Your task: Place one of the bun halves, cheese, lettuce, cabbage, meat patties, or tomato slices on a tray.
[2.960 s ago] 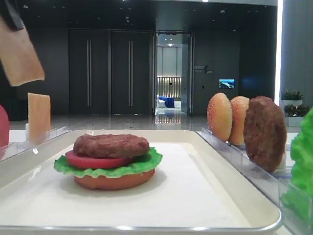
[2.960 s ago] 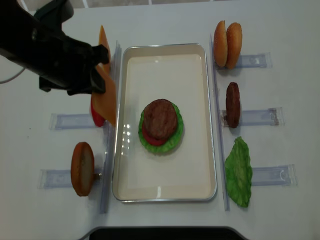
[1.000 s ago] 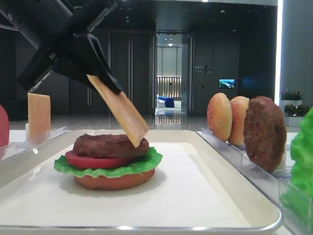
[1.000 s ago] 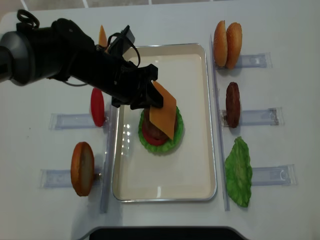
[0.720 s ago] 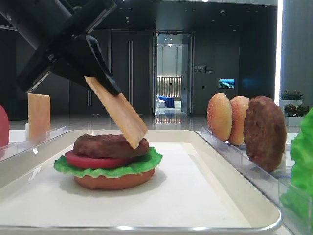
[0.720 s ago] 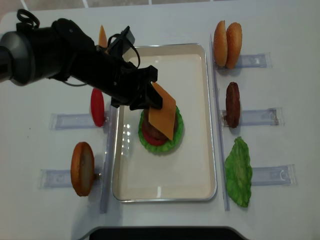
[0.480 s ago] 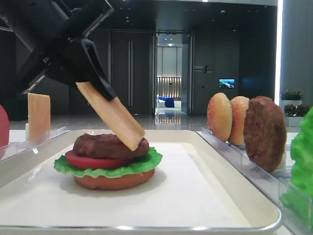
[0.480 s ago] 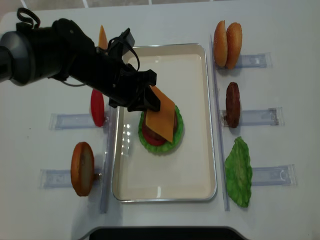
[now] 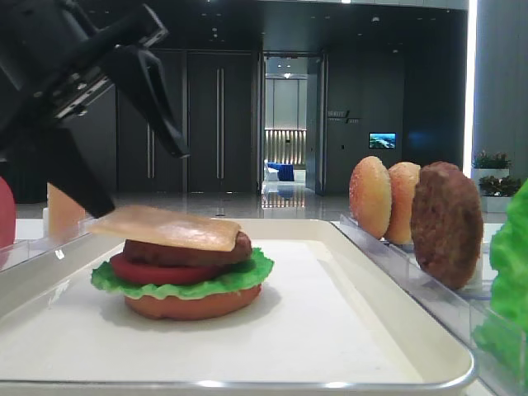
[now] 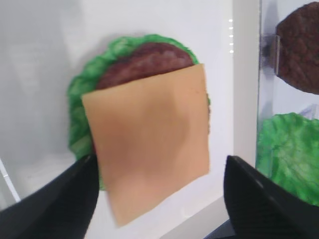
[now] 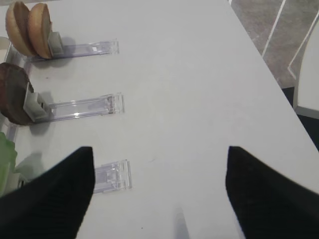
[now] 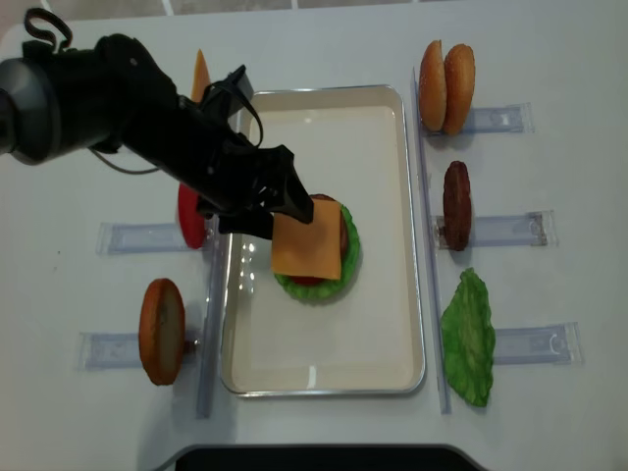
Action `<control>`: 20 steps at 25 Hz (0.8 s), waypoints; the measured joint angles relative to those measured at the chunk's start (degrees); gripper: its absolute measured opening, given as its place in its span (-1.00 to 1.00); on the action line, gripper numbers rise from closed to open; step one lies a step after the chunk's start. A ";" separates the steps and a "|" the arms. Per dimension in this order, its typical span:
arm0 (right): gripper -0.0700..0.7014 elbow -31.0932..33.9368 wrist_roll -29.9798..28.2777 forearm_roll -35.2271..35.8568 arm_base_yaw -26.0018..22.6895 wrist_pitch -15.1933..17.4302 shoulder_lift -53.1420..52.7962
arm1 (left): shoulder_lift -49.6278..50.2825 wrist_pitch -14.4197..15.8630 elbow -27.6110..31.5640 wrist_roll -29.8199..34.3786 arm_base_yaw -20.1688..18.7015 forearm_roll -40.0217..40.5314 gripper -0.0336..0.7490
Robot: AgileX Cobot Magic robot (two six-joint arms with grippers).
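A pale orange cheese (image 12: 307, 240) slice lies flat on the dark meat patty (image 9: 235, 246) of the stack in the cream tray (image 12: 324, 91). The stack holds a tomato slice (image 9: 157, 272), lettuce (image 9: 247, 276) and a bottom bun (image 9: 194, 304). The cheese (image 9: 169, 227) overhangs the stack toward my left gripper (image 12: 267, 198), which is open, its fingers (image 9: 157, 103) above and beside the slice. In the left wrist view the cheese (image 10: 149, 142) lies between the spread left gripper (image 10: 159, 164) jaws. My right gripper (image 11: 157, 154) is open over bare table.
Clear racks flank the tray. On the left stand a second cheese slice (image 12: 200, 71), a tomato slice (image 12: 191, 211) and a bun half (image 12: 162, 331). On the right stand two bun halves (image 12: 446, 86), a patty (image 12: 457, 206) and lettuce (image 12: 469, 339).
My left gripper has opened and let go of the cheese. The slice has dropped from a steep tilt to lying flat on the patty. The gripper has moved down and toward the stack.
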 joint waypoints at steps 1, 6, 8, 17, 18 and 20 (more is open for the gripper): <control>0.52 0.00 0.00 0.00 0.00 0.00 0.00 | -0.54 0.91 0.00 -0.69 1.43 1.41 0.62; 0.52 0.00 0.00 0.00 0.00 0.00 0.00 | -6.59 3.07 -1.50 -4.22 5.75 6.85 0.66; 0.52 0.00 0.00 0.00 0.00 0.00 0.00 | -8.65 4.21 -3.25 -6.51 5.75 9.73 0.67; 0.52 0.00 0.00 0.00 0.00 0.00 0.00 | -9.93 14.68 -17.00 -20.31 5.75 25.93 0.67; 0.52 0.00 0.00 0.00 0.00 0.00 0.00 | -9.93 16.19 -18.16 -21.66 5.75 29.16 0.67; 0.52 0.00 0.00 0.00 0.00 0.00 0.00 | -9.93 19.65 -19.43 -25.08 5.75 37.09 0.65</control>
